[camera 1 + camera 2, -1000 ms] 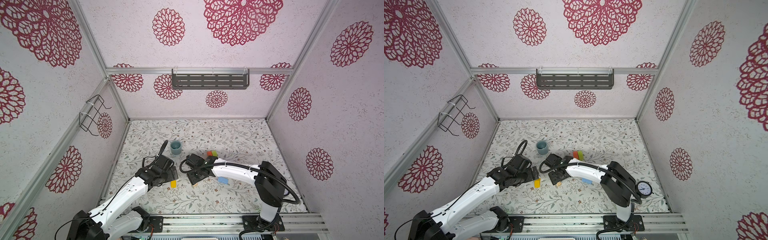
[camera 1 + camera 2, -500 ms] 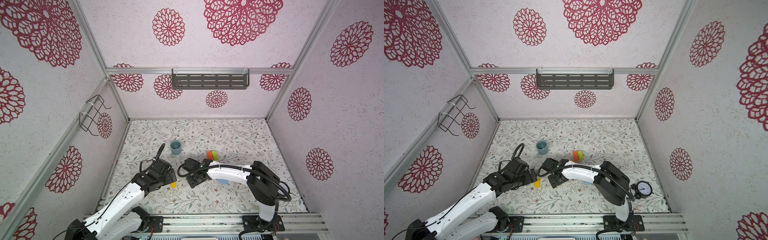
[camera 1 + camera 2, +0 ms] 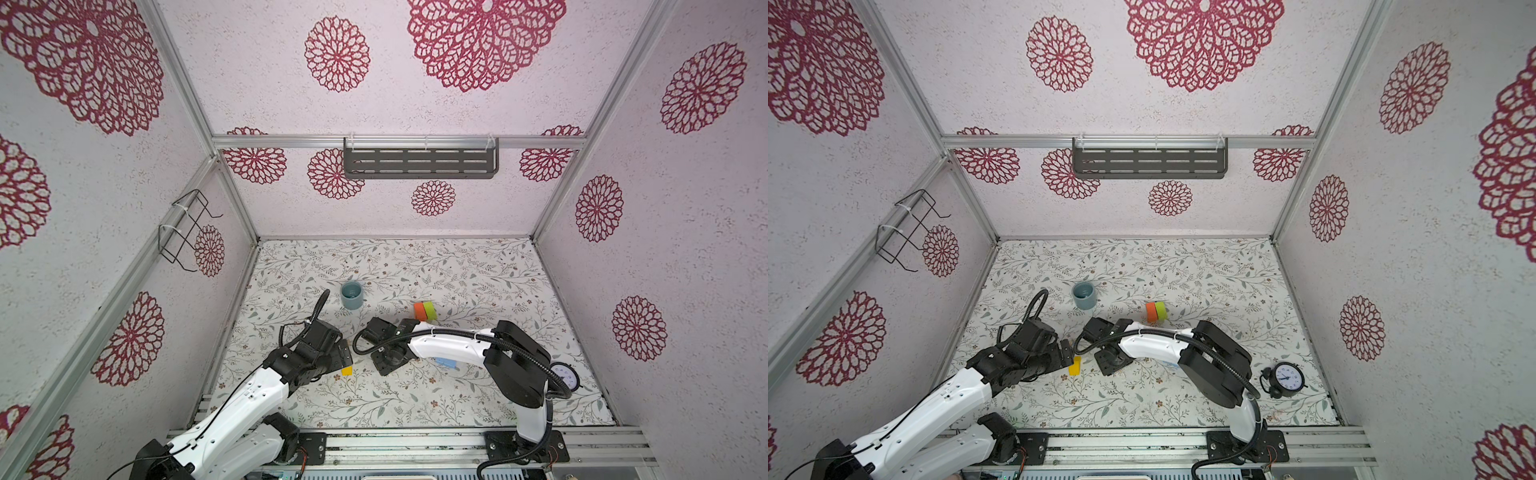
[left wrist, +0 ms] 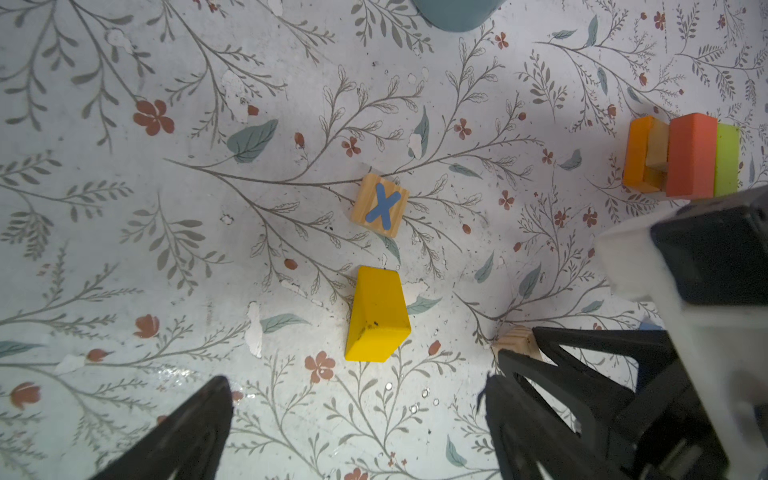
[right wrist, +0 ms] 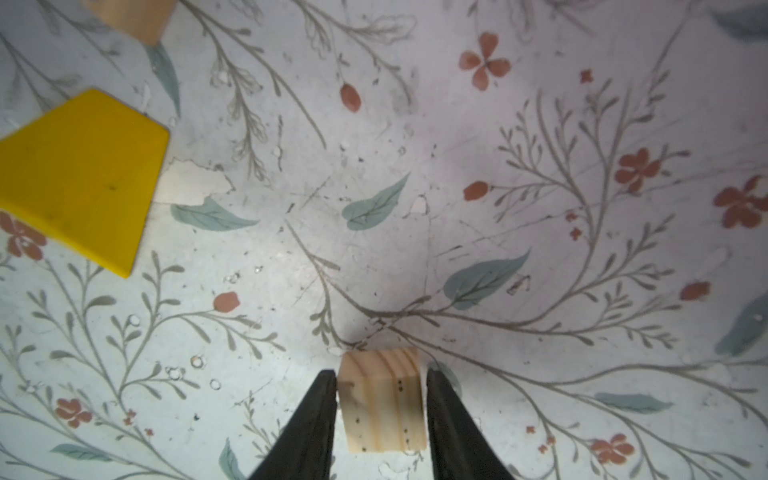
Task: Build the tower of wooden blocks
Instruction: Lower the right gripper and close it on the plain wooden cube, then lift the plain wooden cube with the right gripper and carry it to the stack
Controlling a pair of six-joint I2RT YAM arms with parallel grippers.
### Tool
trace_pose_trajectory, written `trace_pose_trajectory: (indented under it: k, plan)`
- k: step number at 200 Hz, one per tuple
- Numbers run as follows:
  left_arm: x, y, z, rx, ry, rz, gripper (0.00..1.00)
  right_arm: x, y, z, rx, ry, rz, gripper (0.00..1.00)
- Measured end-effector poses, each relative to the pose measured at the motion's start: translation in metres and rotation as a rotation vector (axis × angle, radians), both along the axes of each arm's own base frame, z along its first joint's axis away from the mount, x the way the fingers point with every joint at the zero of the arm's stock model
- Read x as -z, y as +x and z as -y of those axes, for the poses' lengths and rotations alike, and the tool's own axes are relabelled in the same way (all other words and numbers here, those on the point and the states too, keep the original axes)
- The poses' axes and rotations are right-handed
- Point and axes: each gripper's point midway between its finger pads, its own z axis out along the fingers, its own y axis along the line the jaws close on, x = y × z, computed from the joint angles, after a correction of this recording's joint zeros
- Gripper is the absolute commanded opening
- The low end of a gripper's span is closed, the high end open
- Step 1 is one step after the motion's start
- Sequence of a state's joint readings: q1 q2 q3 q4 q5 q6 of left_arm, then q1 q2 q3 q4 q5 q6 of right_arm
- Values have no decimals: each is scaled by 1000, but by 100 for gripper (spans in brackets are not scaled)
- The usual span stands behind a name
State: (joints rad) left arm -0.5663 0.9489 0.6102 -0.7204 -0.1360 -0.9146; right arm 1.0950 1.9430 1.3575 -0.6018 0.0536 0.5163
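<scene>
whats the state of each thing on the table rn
left tool, open, empty, near yellow block
right tool, jaws flanking plain cube, grip unclear
plain cube, on table between jaws
yellow block, lying flat, free
x cube, x face up, free
tower, low, orange, red, green blocks side by side
teal cup, upright

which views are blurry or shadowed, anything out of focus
Left wrist view: x cube and yellow block sharp, right arm's white casing blurred. Right wrist view: corners soft, dark shadow ahead of the plain wood block between the right claw fingers. Both top views: even light, wide-angle stretch.
</scene>
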Motion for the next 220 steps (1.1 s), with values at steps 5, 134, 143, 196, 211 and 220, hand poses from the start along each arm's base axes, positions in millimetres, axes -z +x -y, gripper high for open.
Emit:
trace_pose_trajectory:
  k: [5,134,143,196,211,220]
  plan:
    - [0,0,0,0,0,0,97,0,0,0,-1,1,1,35]
    - [1,0,0,-3,-2,-2,97,3,0,2,-2,-20,7,39]
    - [2,-1,0,-3,-1,-3,97,4,0,3,-1,-25,7,39]
    - [1,0,0,-3,-2,-1,97,6,-2,7,-2,-47,1,31]
    - [2,0,0,-3,1,-5,97,5,-2,7,-7,-48,4,30]
    - [3,0,0,-2,3,-9,97,5,-2,8,-7,-51,4,30]
